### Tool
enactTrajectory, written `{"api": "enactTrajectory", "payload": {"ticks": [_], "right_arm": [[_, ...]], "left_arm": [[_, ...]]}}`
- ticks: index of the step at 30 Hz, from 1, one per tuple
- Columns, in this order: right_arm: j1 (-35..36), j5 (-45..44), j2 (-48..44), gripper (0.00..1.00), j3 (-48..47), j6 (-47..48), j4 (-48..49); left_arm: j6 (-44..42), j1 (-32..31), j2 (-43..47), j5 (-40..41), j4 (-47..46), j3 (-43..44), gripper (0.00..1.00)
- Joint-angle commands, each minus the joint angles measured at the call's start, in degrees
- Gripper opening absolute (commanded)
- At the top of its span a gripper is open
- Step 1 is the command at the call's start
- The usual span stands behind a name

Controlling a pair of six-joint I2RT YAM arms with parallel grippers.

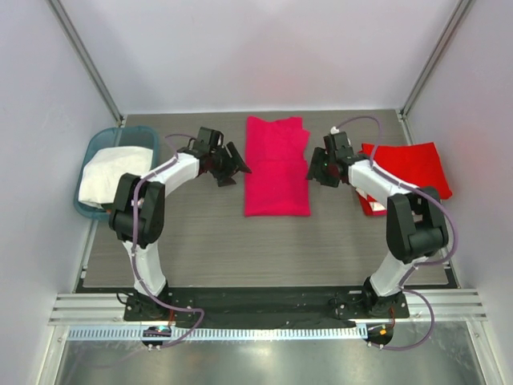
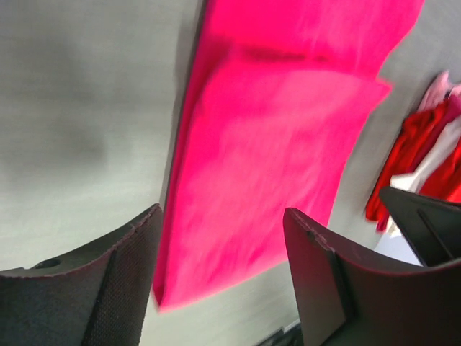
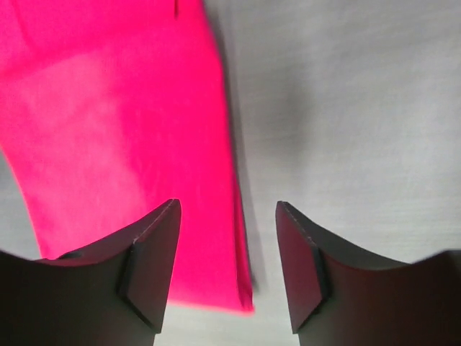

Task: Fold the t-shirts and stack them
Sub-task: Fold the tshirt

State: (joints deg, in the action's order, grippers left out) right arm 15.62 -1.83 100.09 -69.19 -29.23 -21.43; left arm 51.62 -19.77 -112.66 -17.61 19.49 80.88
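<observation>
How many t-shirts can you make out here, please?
3 at least: the magenta t-shirt folded mid-table, a red t-shirt topping the right pile, a white t-shirt in the teal basket. The pile may hide more.

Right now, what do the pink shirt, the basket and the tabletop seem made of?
Pink shirt: soft matte cloth, folded flat with limp layered edges. Basket: likely plastic, teal, thin rigid wall. Tabletop: grey, matte, faint streaked grain; laminate or wood, unclear.
</observation>
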Motion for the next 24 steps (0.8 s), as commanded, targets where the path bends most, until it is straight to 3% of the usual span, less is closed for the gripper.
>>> {"api": "enactTrajectory", "payload": {"ticks": [1,5,10,17,24], "right_arm": [[0.0,7.0,-7.2,0.60,6.0,-1.1,5.3],[0.0,13.3,-11.7,0.49,16.2,-3.3,8.2],[0.0,17.6,-14.4,0.48,22.7,-4.3,12.4],[0.0,18.5,-13.0,0.48,23.7,-3.6,12.8],[0.0,19.1,-11.8,0.30,23.9,-3.4,13.2]], "left_arm": [[-1.3,-1.1,8.4,-2.6,-2.4,-6.2,0.68],[-0.3,-3.2,13.0,-2.6,-2.8,-13.2,0.63],[1.1,-5.7,16.2,-2.2,-5.6,-20.7,0.57],[1.6,-7.4,16.1,-2.4,-7.6,-24.1,0.55],[0.8,-7.5,15.2,-1.1,-7.6,-24.0,0.52]]}}
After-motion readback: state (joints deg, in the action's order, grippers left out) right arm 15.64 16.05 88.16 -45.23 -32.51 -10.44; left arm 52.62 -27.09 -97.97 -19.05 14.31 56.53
